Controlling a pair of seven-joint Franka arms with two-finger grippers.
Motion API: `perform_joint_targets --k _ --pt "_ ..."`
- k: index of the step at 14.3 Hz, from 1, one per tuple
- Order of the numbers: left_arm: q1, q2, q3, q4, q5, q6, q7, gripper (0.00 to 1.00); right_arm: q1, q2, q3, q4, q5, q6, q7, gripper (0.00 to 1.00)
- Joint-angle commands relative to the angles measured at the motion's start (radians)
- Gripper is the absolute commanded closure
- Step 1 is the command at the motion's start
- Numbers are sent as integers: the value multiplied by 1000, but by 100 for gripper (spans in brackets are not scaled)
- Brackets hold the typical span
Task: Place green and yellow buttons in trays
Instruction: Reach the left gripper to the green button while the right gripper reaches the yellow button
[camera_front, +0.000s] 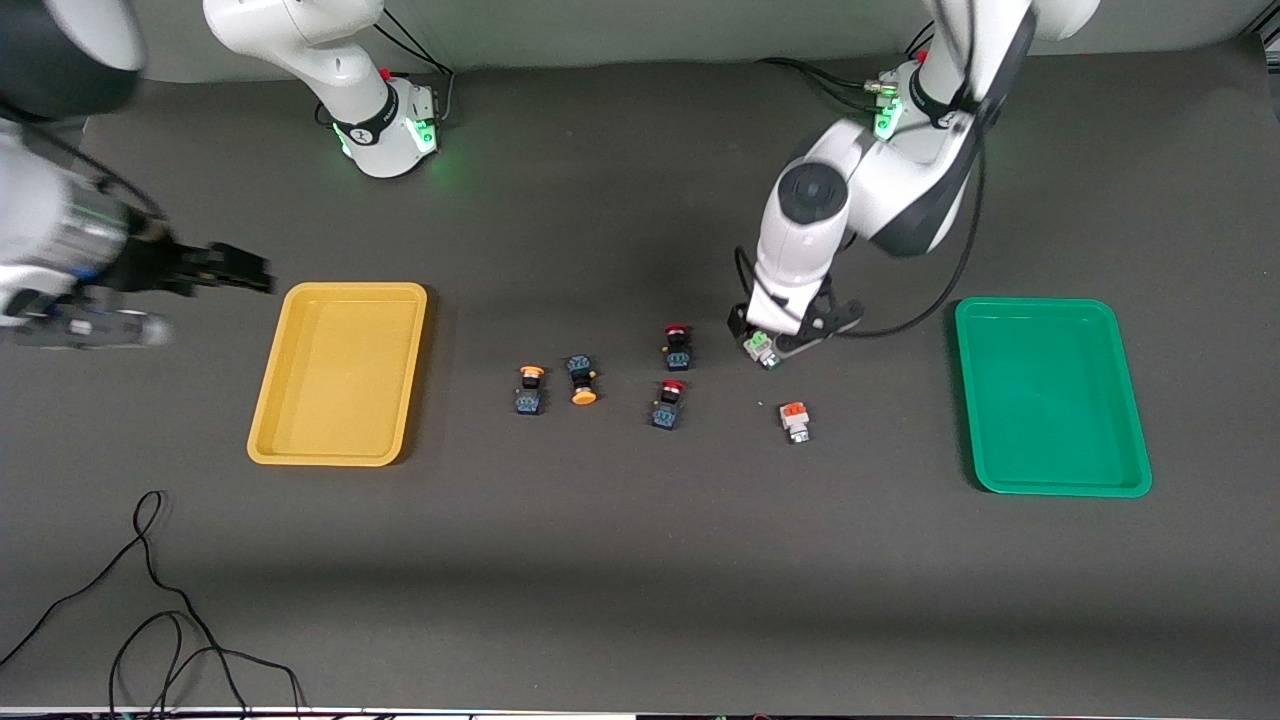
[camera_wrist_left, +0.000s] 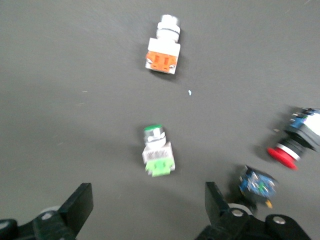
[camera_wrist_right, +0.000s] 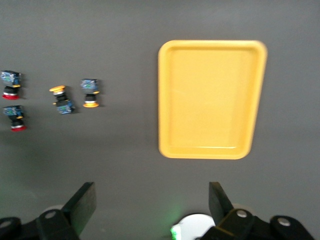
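Across the front view, I see my left gripper (camera_front: 775, 345) low over the green button (camera_front: 762, 348), between the red buttons (camera_front: 677, 345) and the green tray (camera_front: 1050, 395) — lined up, I judge, for a pick. Right gripper (camera_front: 235, 268) moves high up beside the yellow tray (camera_front: 340, 372). Yellow buttons (camera_front: 583, 380) lie mid-table.

Left wrist view: fingers (camera_wrist_left: 80, 202) spread wide, holding nothing, green button centred just ahead of them.

Right wrist view: fingers (camera_wrist_right: 85, 201) likewise apart — yellow tray ahead.
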Motion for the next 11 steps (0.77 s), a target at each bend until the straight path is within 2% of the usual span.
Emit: perform_joint_targets --k 1,5,6,8,9,10,11 --pt "-14 99 10 14 18 87 -57 0 73 16 -11 -75 25 98 66 0" --pt "-16 153 10 0 27 153 -85 0 189 44 -11 -243 25 349 196 0" --pt "-19 156 10 0 27 153 -94 11 217 67 -11 -279 25 420 233 0" --pt "-22 157 10 0 27 153 -105 63 261 161 -11 -300 27 515 246 0" --pt "-22 157 10 0 27 153 -105 78 287 214 -11 -300 27 554 246 0" --pt "-21 157 10 0 27 153 -105 89 306 261 -11 -303 30 612 247 0" --pt "-19 157 10 0 27 152 -105 92 309 300 -9 -304 46 673 247 0"
